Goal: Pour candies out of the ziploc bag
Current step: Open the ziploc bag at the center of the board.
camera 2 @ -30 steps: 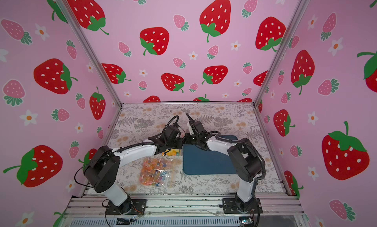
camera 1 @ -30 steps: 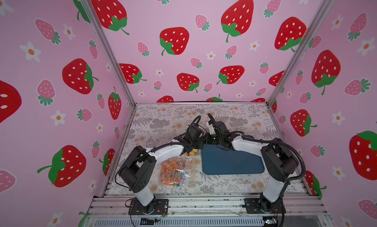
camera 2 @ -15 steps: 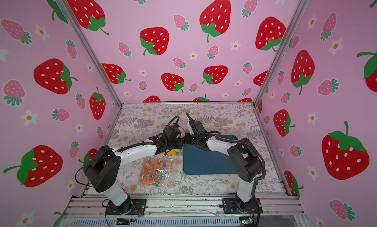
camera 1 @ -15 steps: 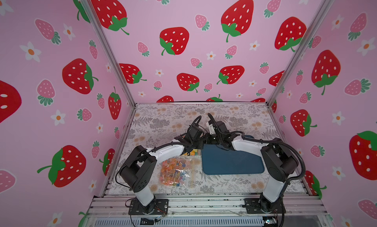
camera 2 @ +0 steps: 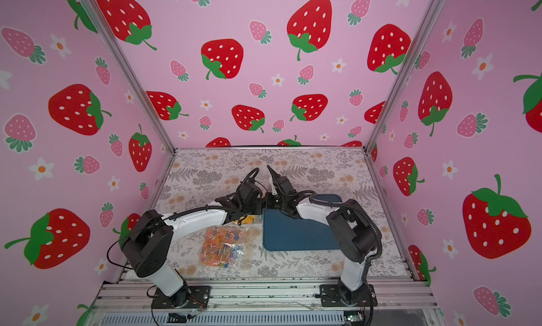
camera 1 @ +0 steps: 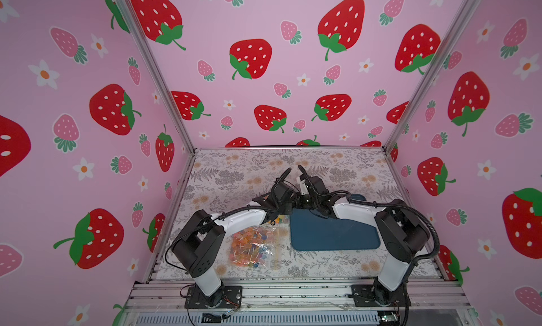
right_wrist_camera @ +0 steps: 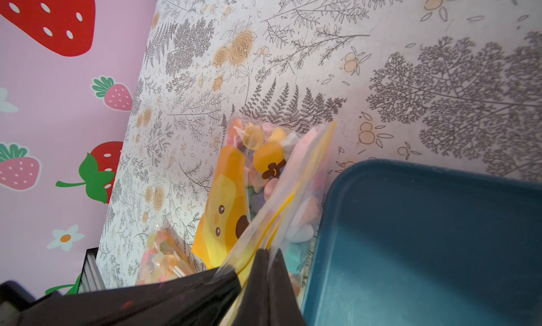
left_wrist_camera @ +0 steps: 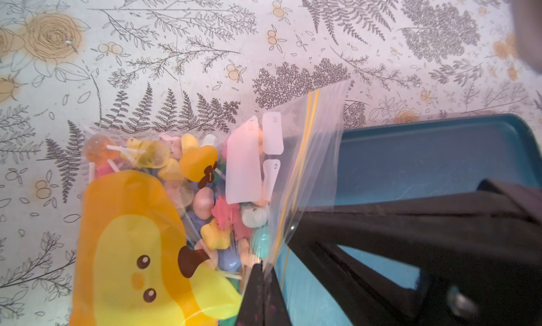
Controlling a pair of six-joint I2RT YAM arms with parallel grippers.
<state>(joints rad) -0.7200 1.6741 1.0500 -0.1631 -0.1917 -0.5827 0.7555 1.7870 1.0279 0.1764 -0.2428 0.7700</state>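
Note:
The ziploc bag (left_wrist_camera: pixel 296 151) is clear with a yellow zip line and a yellow duck print, and it lies just left of the blue tray (left_wrist_camera: pixel 425 151). Inside it are the candies (left_wrist_camera: pixel 223 216), small pink, yellow and blue shapes and lollipops on white sticks. My left gripper (left_wrist_camera: pixel 259 266) is shut on the bag's clear rim by the zip. My right gripper (right_wrist_camera: pixel 265 251) is shut on the same rim, right beside it. In both top views the two wrists meet over the tray's far left corner (camera 1: pixel 293 214), and only a little of the bag (camera 1: pixel 278 220) shows under them.
A second clear bag of candies (camera 1: pixel 255 246) (camera 2: pixel 225 246) lies flat on the floral table near the front, by the left arm's base. The blue tray (camera 1: pixel 331 236) (camera 2: pixel 296 236) holds nothing. Pink strawberry walls (camera 1: pixel 164 151) close in the table on three sides.

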